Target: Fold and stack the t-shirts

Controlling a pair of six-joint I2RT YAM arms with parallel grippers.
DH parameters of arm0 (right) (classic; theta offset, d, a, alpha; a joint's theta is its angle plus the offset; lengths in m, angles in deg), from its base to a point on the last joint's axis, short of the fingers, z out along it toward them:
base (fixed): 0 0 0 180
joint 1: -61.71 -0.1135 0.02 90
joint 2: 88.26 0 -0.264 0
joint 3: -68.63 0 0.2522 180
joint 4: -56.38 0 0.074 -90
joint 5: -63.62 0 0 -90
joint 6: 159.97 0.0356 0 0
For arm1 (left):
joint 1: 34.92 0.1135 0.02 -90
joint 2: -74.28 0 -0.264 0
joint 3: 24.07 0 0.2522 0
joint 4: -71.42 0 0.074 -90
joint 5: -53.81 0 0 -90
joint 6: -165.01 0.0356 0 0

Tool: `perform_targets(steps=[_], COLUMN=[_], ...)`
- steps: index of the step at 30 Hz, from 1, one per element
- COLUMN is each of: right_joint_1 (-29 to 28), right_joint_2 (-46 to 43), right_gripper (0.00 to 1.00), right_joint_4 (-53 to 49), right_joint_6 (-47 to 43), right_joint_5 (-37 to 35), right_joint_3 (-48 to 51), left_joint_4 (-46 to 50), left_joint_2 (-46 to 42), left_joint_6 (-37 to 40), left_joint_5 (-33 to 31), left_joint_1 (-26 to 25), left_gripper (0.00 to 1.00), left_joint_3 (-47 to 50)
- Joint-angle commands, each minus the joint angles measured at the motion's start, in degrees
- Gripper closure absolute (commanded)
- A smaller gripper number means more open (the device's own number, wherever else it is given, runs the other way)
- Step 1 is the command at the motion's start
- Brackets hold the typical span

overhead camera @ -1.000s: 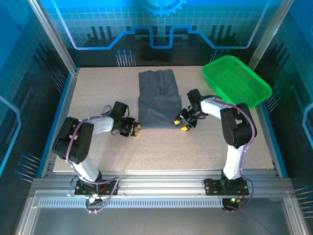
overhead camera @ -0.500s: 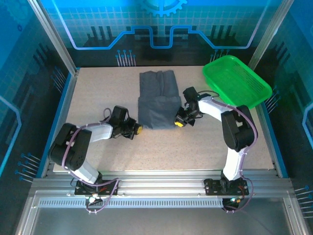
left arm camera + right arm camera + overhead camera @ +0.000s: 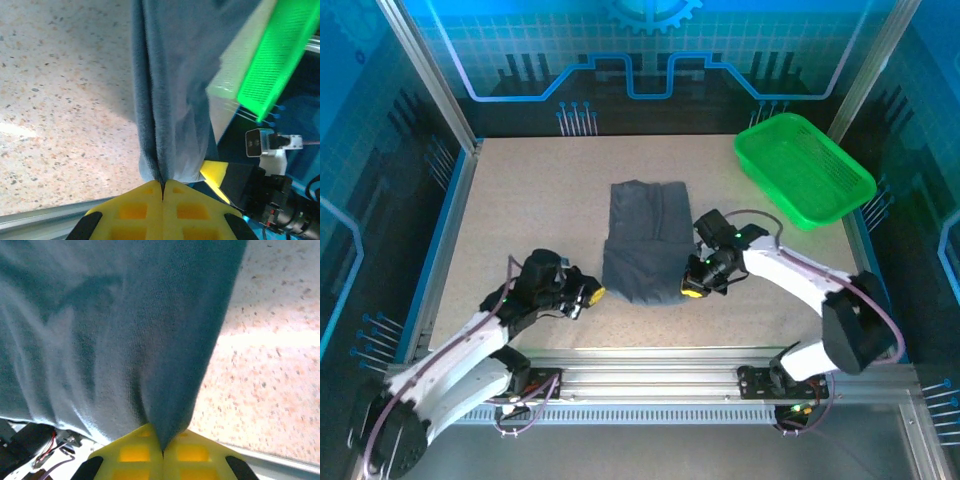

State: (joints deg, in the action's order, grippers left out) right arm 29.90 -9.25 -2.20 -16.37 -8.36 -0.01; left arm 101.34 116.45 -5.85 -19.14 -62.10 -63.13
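t-shirt (image 3: 645,240): dark slate-grey, folded into a long panel, its far end on the speckled table (image 3: 530,200) and its near end held up off it; it lies left of the green basket (image 3: 805,170) and nearer to the arm bases, well apart from it.
surroundings: the basket sits at the table's far right corner, tilted, one edge over the table's side; nothing lies between it and the cloth.
left gripper (image 3: 592,294): at the near corner of the cloth farthest from the basket; in the left wrist view (image 3: 162,192) its yellow pads meet with a fold of the t-shirt (image 3: 170,90) pinched in the seam.
right gripper (image 3: 692,290): at the near corner on the basket's side; in the right wrist view (image 3: 162,450) the pads are pressed together on a bunched point of the t-shirt (image 3: 125,330).
in the way: each forearm is raised above the table on its own side of the cloth; the left wrist view catches the basket (image 3: 280,50) beyond the cloth and a yellow tip of the right gripper (image 3: 215,172).
long axis: runs from the near rail (image 3: 650,360) toward the far wall, well left of the basket's left rim; the near end is wider than the far end.
edges: the near hem stretches between the two grippers; the long sides are doubled folds.
open room: bare table on the side away from the basket, beyond the far end, and in the gap toward the basket; the near rail is close behind the grippers.
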Motion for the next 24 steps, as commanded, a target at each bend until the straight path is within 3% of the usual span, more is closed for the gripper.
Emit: perform_targets(steps=[1,6,10,14,19,21,23,24], right_joint_1=[0.3,4.2,8.8,13.5,17.7,18.7,19.3,19.4], right_joint_2=[-3.7,-1.8,5.3,17.2,38.0,46.8,53.8,56.6], right_gripper=[1.00,1.00,1.00,1.00,0.99,0.82,0.62,0.58], right_joint_4=[-7.0,-10.6,-11.7,-11.7,-13.0,-15.0,-18.3,-19.7], right_joint_6=[1.9,1.5,0.5,-0.5,-1.8,-2.5,-4.8,-5.9], right_joint_5=[-0.4,1.0,2.5,3.0,2.9,2.5,2.3,1.6], right_joint_3=[-3.0,-12.2,-21.9,-34.9,-55.4,-64.9,-75.9,-79.5], left_joint_4=[6.2,-0.8,-4.5,-10.7,-11.1,-11.5,-7.8,-6.5], left_joint_2=[-2.7,4.7,15.7,31.9,52.5,60.0,66.0,66.9], left_joint_6=[0.8,1.3,2.8,4.1,6.5,7.4,9.1,9.1], left_joint_5=[-3.8,-6.0,-6.4,-3.9,-1.0,0.7,1.0,0.4], left_joint_1=[-0.3,0.5,4.6,9.6,13.7,14.9,15.7,15.9], left_gripper=[1.00,1.00,1.00,1.00,1.00,0.99,0.75,0.68], left_joint_3=[-3.0,-10.1,-19.3,-30.3,-45.0,-50.4,-55.8,-56.9])
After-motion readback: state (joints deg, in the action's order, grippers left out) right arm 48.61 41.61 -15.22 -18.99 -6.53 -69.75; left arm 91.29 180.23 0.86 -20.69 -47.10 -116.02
